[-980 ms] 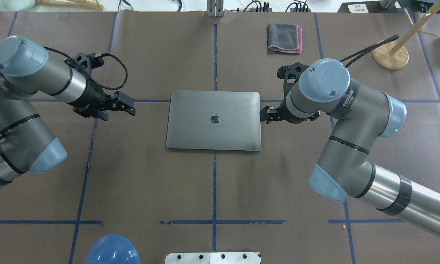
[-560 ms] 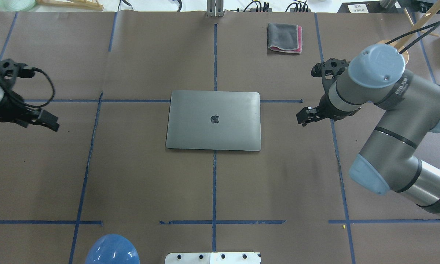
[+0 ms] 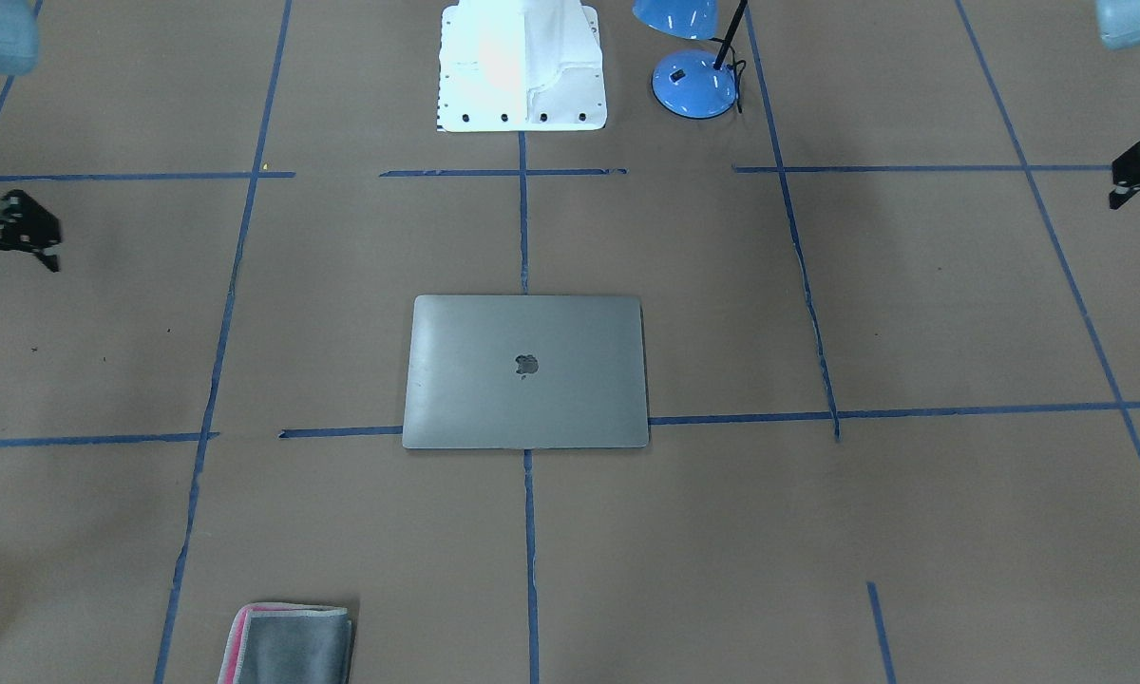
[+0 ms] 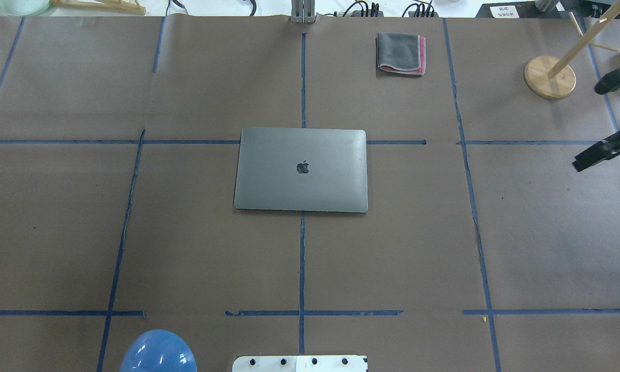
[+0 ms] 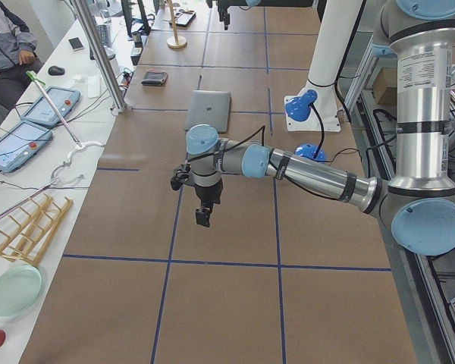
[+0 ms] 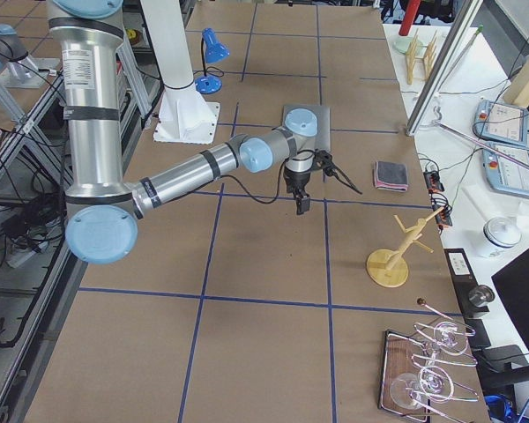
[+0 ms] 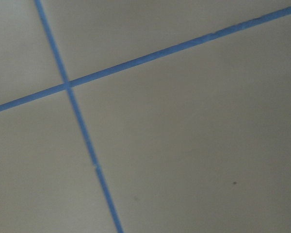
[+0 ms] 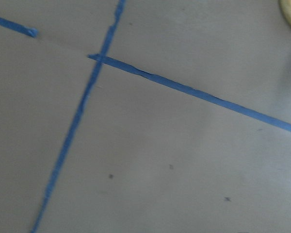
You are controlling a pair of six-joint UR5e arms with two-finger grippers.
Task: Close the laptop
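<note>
- The laptop (image 4: 300, 169) lies flat at the middle of the table (image 4: 186, 248), with its lid down on its base and the logo facing up.
- Closing looks done, and nothing seems left but to stay clear.
- The right gripper (image 4: 586, 160) hangs over the table's right end, touching nothing. I cannot tell whether it is open.
- The left gripper (image 3: 1130, 185) hangs over the table's left end, its state equally unclear.

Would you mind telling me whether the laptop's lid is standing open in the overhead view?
No, the laptop lies flat on the table with its lid down and the logo facing up.
</note>
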